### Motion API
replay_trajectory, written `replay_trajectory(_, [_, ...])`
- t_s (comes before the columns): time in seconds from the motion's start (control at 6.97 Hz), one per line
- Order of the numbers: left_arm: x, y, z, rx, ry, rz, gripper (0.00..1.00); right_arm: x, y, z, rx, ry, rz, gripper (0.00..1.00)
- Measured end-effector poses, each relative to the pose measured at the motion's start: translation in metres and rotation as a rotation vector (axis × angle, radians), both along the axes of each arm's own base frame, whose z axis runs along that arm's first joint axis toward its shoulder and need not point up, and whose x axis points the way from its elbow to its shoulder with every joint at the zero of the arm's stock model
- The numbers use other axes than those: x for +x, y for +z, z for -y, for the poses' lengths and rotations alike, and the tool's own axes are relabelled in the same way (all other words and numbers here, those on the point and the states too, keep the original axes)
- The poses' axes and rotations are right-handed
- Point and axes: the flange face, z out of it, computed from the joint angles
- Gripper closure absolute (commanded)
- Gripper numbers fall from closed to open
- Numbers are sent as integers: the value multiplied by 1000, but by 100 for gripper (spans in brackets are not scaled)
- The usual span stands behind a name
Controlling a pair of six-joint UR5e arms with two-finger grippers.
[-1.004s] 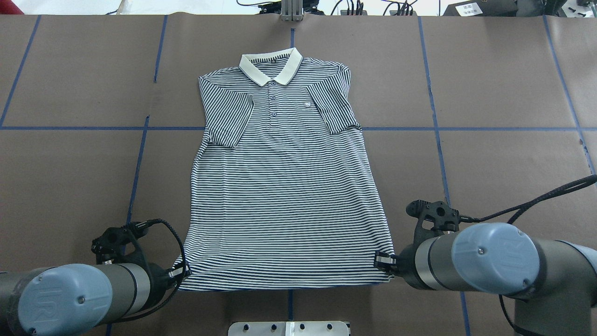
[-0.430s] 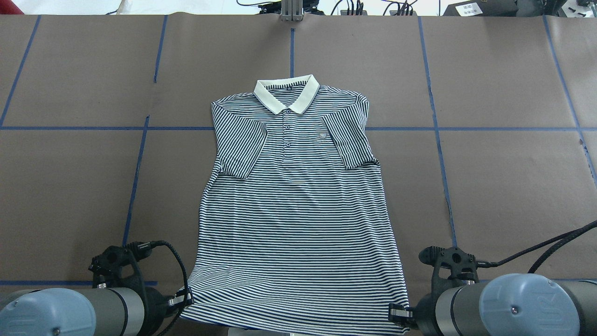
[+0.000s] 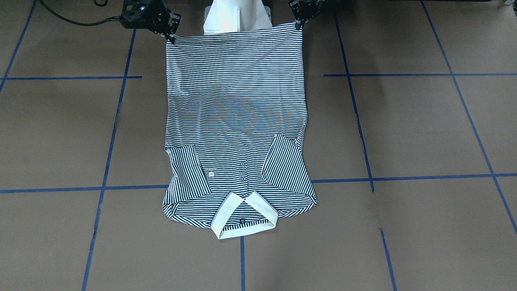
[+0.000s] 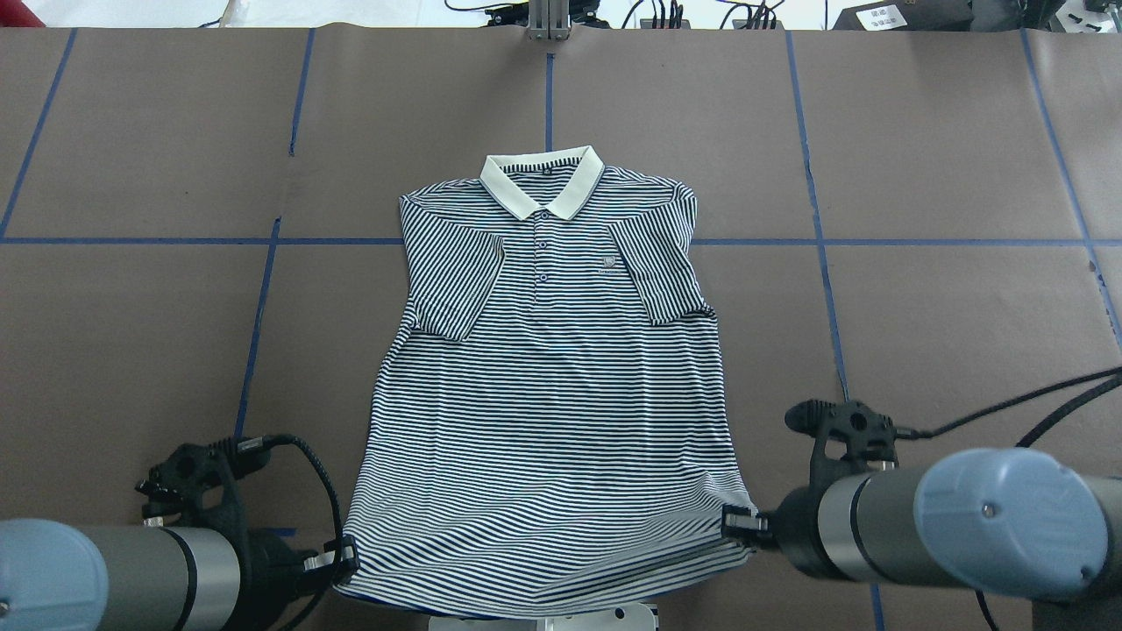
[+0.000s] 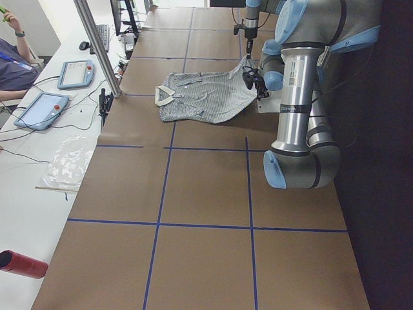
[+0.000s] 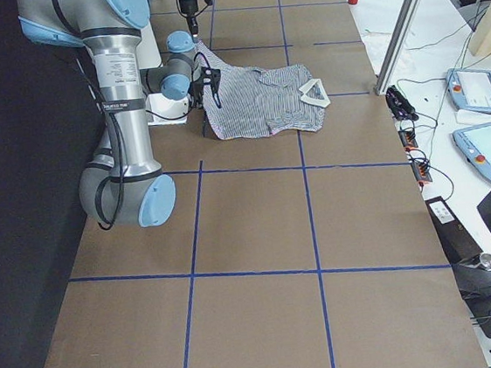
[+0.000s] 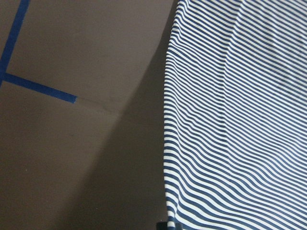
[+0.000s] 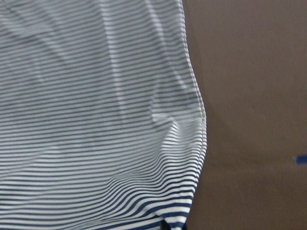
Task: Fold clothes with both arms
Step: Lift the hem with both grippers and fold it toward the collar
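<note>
The striped polo shirt (image 4: 552,377) lies face up on the brown table, cream collar (image 4: 542,180) away from me, both sleeves folded in over the chest. My left gripper (image 4: 337,556) is shut on the left hem corner. My right gripper (image 4: 734,523) is shut on the right hem corner. The hem is stretched between them and held a little off the table. In the front-facing view the shirt (image 3: 236,113) runs down from the left gripper (image 3: 299,25) and right gripper (image 3: 171,37). The wrist views show striped cloth (image 7: 240,120) (image 8: 96,120) and bare table.
The white pedestal base (image 4: 543,620) sits just under the hem. Blue tape lines (image 4: 263,298) cross the table. A metal post (image 4: 548,22) stands at the far edge. A side bench holds tablets (image 5: 42,110) and cables, with a red bottle (image 5: 22,265) near it.
Both grippers dragged the shirt by its hem toward the robot, so the collar slid nearer. In the last moment the right gripper moved back forward a little and the hem slackened.
</note>
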Motion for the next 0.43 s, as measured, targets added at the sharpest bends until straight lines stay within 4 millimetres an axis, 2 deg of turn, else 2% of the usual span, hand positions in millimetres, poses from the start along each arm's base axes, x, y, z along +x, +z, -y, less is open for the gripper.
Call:
replay_trajectory(0.14, [-7,-11,33,61,-32,-16,100,7,-4,51,100,11,-11,100])
replay_trajectory(0.43, [6,-15,126,135,-117,32,100,-7,-10,170,205,57,-67,100])
